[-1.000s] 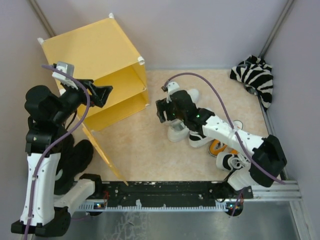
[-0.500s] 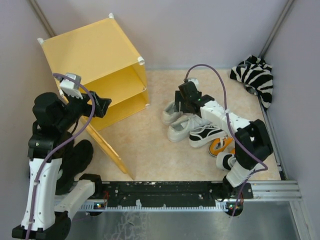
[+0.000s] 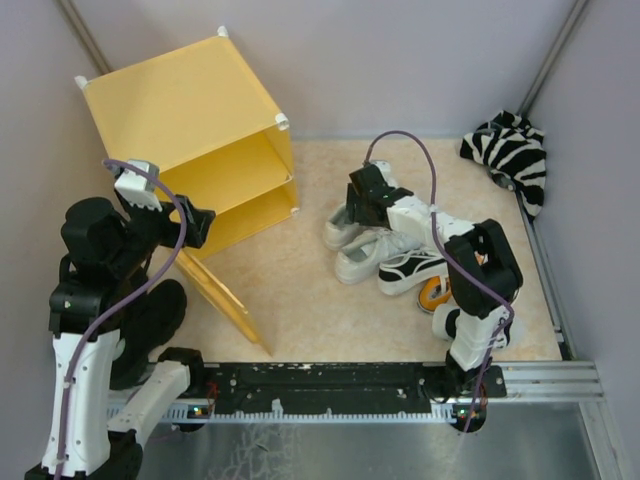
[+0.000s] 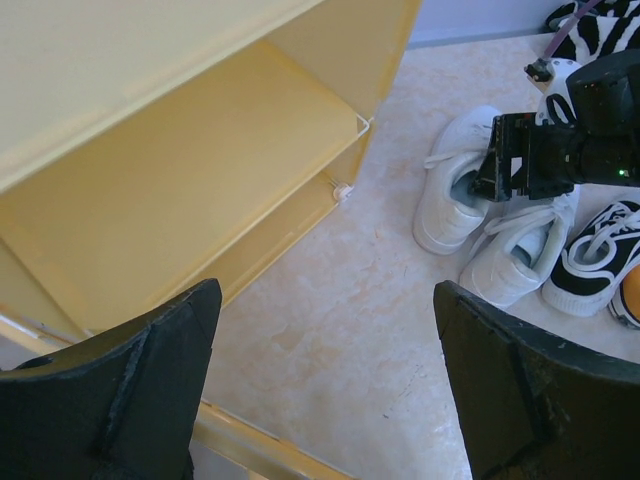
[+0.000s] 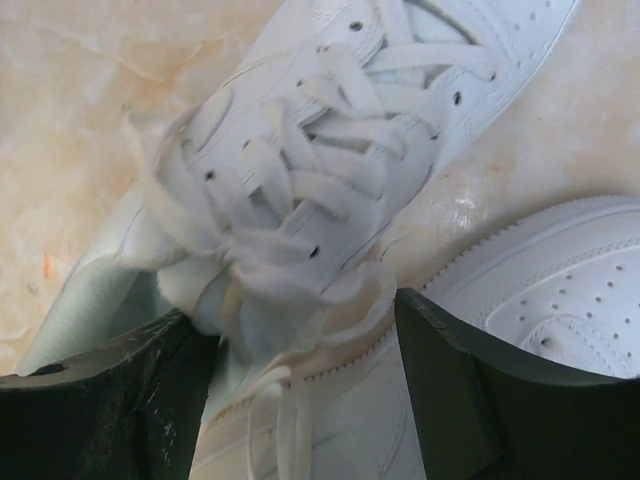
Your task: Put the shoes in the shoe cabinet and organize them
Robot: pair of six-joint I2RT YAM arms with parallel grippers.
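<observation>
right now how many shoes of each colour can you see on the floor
white shoes: 2
black-and-white shoes: 2
orange shoes: 1, partly hidden by the right arm
black shoes: 2, partly hidden by the left arm
total: 7 in view

The yellow plastic-panel cabinet [image 4: 200,160] fills the upper left, its inner shelf bare. Two white lace-up sneakers [image 4: 455,195] lie side by side on the beige marbled floor [image 4: 340,340], with the other arm's black gripper [image 4: 500,172] over them, apparently at the farther shoe's collar. A black-and-white sneaker [image 4: 600,255] lies just right.
</observation>
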